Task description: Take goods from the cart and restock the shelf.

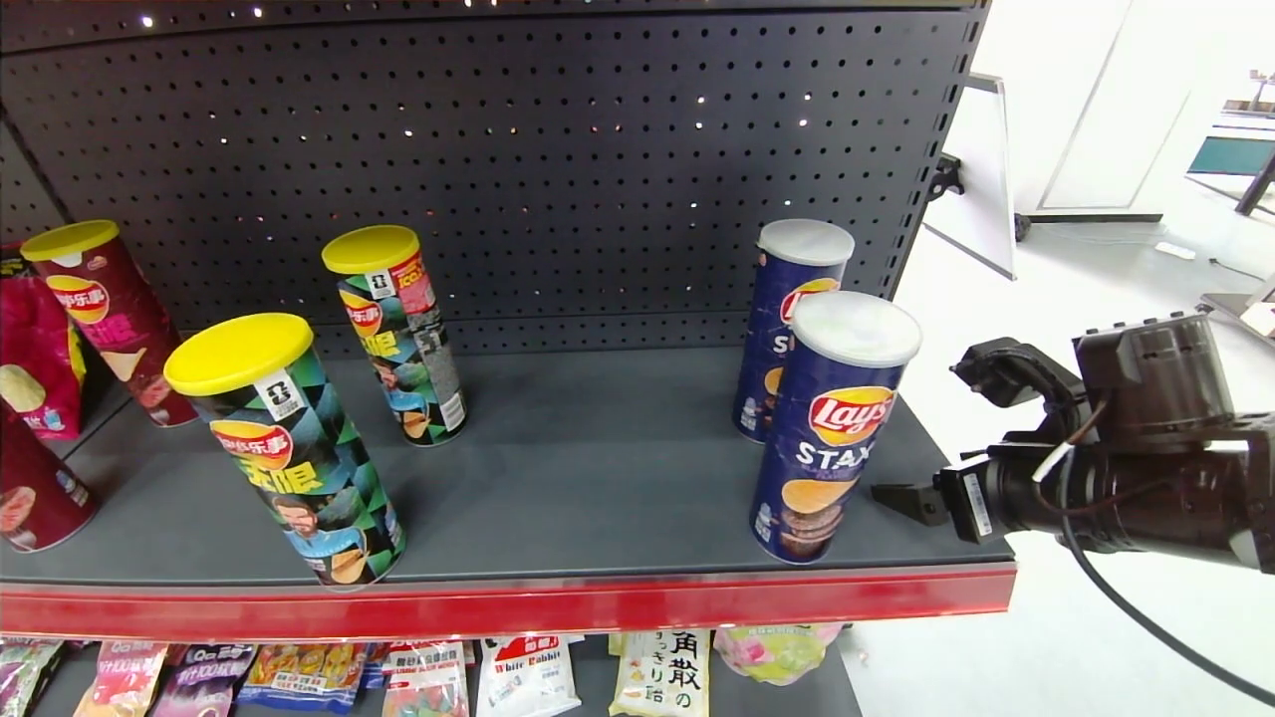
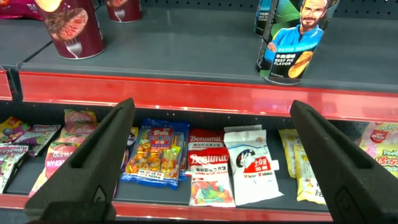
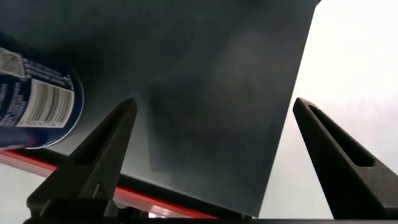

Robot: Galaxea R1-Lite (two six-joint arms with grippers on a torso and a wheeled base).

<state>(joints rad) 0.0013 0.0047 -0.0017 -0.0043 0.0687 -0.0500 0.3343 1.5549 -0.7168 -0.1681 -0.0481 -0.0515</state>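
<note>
The shelf (image 1: pixel 598 468) is dark grey with a red strip along its front. Two blue cans with white lids stand up on its right side. The front blue can (image 1: pixel 832 428) is near the red strip. The back blue can (image 1: pixel 787 299) is just behind it, close to the back wall (image 1: pixel 598 149) with the little holes.

Two green cans with yellow lids stand on the left half of the shelf. The front green can (image 1: pixel 289 448) is close to the front edge. The back green can (image 1: pixel 398 334) is farther in. A red can (image 1: pixel 110 319) with a yellow lid stands more to the left, beside a red bag (image 1: pixel 35 368).

The right tool (image 1: pixel 921 433) is just beside the right end of the shelf. It is near the front blue can but not touching it. Its two fingers are spread wide and there is nothing between them. In the right wrist view the bottom of a blue can sits off to one side of the fingers, on the grey shelf.

The left tool (image 2: pixel 211 168) is low down, in front of the lower shelf (image 2: pixel 186 210). Its fingers are spread wide too, and it holds nothing. Snack bags lie in a row on the lower shelf, with a white bag (image 2: pixel 252 165) and a bright candy bag (image 2: pixel 155 152) among them
</note>
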